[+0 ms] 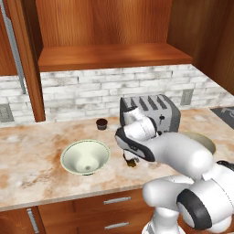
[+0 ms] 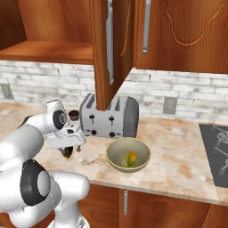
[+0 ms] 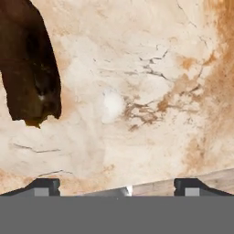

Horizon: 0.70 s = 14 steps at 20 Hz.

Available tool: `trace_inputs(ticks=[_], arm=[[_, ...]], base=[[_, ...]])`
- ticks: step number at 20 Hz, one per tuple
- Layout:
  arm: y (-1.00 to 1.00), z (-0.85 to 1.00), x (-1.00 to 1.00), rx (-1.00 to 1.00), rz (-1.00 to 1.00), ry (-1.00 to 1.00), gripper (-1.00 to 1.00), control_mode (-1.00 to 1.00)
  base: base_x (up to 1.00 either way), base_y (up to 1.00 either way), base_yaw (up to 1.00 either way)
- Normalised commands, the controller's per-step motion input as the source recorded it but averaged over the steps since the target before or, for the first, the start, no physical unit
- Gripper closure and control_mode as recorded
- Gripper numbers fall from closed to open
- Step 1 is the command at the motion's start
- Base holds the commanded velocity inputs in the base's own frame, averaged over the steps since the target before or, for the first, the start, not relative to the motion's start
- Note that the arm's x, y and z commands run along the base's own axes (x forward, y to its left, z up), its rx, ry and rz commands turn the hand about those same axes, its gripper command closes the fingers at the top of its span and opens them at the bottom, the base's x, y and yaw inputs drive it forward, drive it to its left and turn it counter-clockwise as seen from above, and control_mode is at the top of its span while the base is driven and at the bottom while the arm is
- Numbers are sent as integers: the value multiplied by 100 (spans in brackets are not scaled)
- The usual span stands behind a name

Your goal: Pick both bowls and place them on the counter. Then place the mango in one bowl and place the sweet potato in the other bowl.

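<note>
One sweet potato [image 3: 29,68], beside open end effector [image 3: 116,185]

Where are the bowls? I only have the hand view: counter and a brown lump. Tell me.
Observer: The white bowl stands empty on the counter, left of the gripper.
Operator: Now report the other bowl.
Observer: The grey-olive bowl sits to the right, in front of the toaster, with the mango already inside.
Operator: Name that brown lump.
Observer: It is the sweet potato, lying on the counter under the open gripper, between the two bowls.
</note>
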Motion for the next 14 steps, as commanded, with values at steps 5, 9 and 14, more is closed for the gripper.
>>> trace_inputs(ticks=[5, 9, 14], arm=[[43, -11, 1, 6, 1, -15, -100, -100], [23, -15, 13, 10, 6, -15, -100, -100], [5, -1, 30, 1, 13, -1, -100, -100]], base=[[0, 0, 0], [0, 0, 0], [0, 0, 0]])
